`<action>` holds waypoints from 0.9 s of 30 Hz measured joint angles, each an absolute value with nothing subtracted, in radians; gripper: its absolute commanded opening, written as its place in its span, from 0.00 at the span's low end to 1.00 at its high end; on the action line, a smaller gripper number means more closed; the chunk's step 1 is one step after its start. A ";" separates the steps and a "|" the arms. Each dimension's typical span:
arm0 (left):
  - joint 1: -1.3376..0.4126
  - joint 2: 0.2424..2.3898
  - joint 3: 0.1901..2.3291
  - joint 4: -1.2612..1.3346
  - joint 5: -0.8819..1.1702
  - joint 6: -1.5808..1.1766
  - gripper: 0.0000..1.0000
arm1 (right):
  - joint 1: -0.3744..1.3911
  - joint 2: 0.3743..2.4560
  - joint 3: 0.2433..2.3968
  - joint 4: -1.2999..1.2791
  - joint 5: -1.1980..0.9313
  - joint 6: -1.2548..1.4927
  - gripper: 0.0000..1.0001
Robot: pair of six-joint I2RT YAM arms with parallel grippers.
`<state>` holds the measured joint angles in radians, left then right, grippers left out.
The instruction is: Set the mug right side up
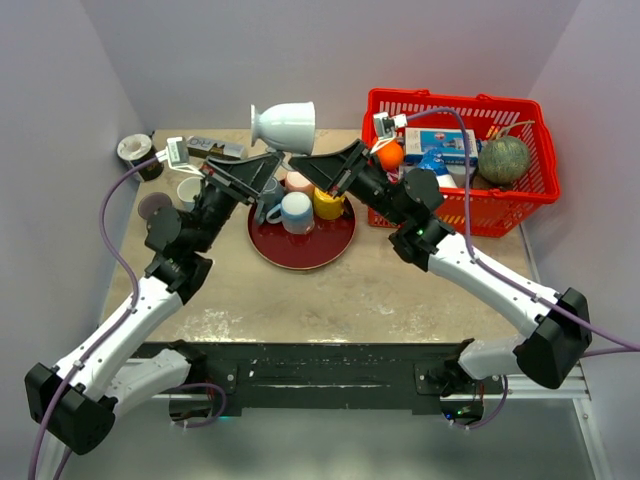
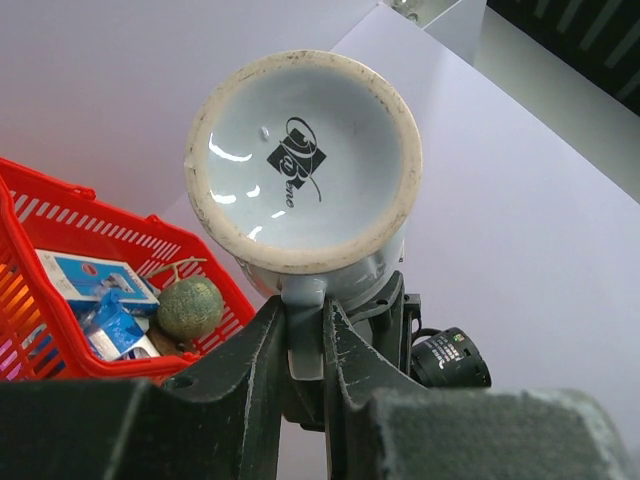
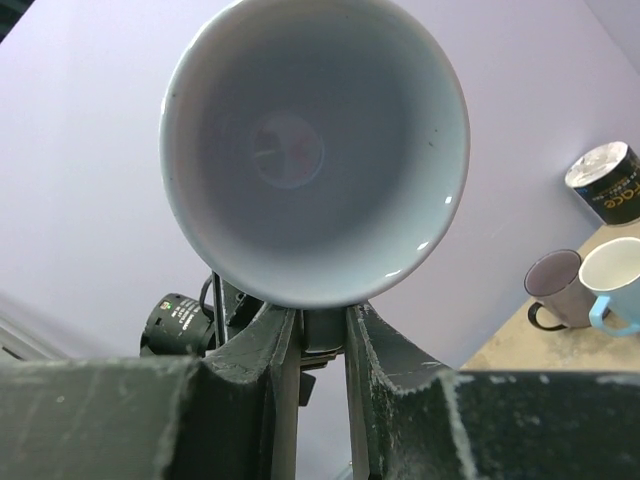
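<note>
The white mug (image 1: 286,125) is held in the air above the back of the table, lying on its side with its foot to the left and its mouth to the right. My left gripper (image 1: 278,156) is shut on the mug's handle from the left. The left wrist view (image 2: 304,312) shows the mug's underside with a black logo (image 2: 300,160). My right gripper (image 1: 318,166) is shut on the same handle from the right. The right wrist view (image 3: 322,318) looks into the mug's empty inside (image 3: 310,150).
A red plate (image 1: 300,262) under the mug holds a blue-and-white mug (image 1: 296,210), a yellow mug (image 1: 328,203) and others. A red basket (image 1: 530,195) at the back right holds a melon, an orange and cartons. Cups (image 1: 155,207) and a can (image 1: 133,150) stand at the left.
</note>
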<state>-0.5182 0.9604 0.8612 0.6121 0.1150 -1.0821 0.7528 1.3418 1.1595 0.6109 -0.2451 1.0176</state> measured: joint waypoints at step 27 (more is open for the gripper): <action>-0.524 0.789 1.144 -0.519 -0.342 -0.826 0.99 | 0.924 1.634 1.298 0.290 -0.023 0.810 0.00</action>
